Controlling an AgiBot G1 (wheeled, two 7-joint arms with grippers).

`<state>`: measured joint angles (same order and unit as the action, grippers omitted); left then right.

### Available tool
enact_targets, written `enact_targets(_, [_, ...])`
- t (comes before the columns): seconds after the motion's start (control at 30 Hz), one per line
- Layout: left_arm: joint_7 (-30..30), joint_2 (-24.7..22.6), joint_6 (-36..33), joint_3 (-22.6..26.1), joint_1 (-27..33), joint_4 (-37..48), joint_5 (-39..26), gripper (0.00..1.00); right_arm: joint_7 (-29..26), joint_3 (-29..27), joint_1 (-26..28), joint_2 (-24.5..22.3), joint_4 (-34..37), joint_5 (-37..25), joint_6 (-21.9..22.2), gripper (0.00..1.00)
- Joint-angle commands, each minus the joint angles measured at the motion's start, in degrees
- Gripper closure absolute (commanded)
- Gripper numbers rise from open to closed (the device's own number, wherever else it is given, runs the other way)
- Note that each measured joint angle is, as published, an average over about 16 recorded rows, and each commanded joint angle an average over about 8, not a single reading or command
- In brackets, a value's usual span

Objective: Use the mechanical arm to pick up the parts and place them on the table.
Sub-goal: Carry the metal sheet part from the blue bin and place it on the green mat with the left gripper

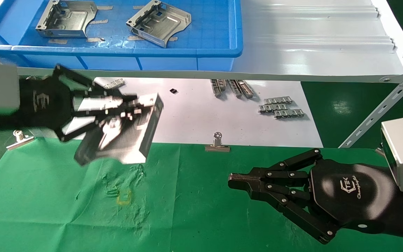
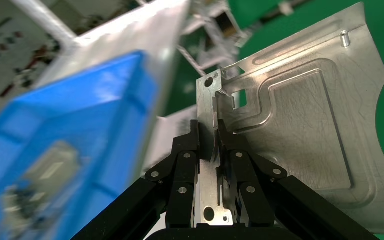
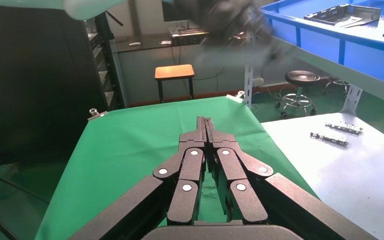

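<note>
Left gripper (image 1: 136,105), a black claw of jointed links with a glossy hexagonal palm, pinches one silvery bracket (image 1: 124,136) by its folded-up edge. In the left wrist view the fingers (image 2: 232,160) press together on that thin slotted flange, and the bracket's flat face (image 2: 305,125) shows an embossed rounded groove, a small square cut-out and fine scratches. The bracket hangs tilted in the air, above the near edge of the white sheet (image 1: 194,119) and the wrinkled green cloth of the tabletop (image 1: 187,203).

Right gripper (image 1: 234,182) hovers high over the green cloth on the right side, its fingers pressed together into a narrow point and holding nothing; the silver box wrist shows behind its shiny palm.

Two more brackets lie in a blue plastic bin (image 1: 201,52) on the white ribbed shelf (image 1: 313,38) at the back: one (image 1: 66,17) on the left of the bin, the other (image 1: 159,22) nearer the middle, turned at an angle. Both are stamped sheet metal with raised slotted sides.

Small toothed metal strips (image 1: 280,107) lie in clusters on the white sheet. A silver binder clip (image 1: 217,143) grips the cloth's far edge, and another (image 1: 19,138) sits at the left.
</note>
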<state>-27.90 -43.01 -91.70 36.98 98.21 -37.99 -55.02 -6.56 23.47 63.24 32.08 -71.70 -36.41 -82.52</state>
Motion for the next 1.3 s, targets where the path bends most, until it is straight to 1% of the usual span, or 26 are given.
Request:
enact_targets(0.03, [-0.9, 2.0, 0.0, 2.0, -2.3, -4.2, 1.8, 1.0, 0.0, 0.0, 0.0, 0.0, 0.0, 0.0, 0.0, 1.0])
enact_targets(0.17, [-2.9, 4.6, 0.4, 6.4, -5.0, -7.1, 3.1, 1.0, 0.0, 0.0, 0.0, 0.0, 0.0, 0.0, 0.0, 1.0])
enact_targets(0.27, [-5.2, 5.7, 1.2, 9.2, -6.3, -7.0, 1.8, 1.0, 0.0, 0.0, 0.0, 0.0, 0.0, 0.0, 0.0, 1.0])
enact_targets(0.47, [-9.2, 5.4, 4.8, 12.0, -8.9, -4.1, -1.9, 1.0, 0.0, 0.0, 0.0, 0.0, 0.0, 0.0, 0.0, 1.0])
enact_targets(0.63, [-10.8, 4.3, 9.4, 12.4, -12.4, -3.3, -2.7, 1.0, 0.0, 0.0, 0.0, 0.0, 0.0, 0.0, 0.0, 1.0])
enact_targets(0.93, [-14.3, 2.5, 18.4, 12.1, -18.4, -4.7, -3.0, 1.0, 0.0, 0.0, 0.0, 0.0, 0.0, 0.0, 0.0, 1.0])
enact_targets(1.13, [-17.4, 1.6, 23.8, 11.0, -20.8, -5.0, -2.5, 1.0, 0.0, 0.0, 0.0, 0.0, 0.0, 0.0, 0.0, 1.0])
enact_targets(1.3, [-20.3, 1.0, 25.9, 10.1, -22.1, -4.7, -1.7, 1.0, 0.0, 0.0, 0.0, 0.0, 0.0, 0.0, 0.0, 1.0])
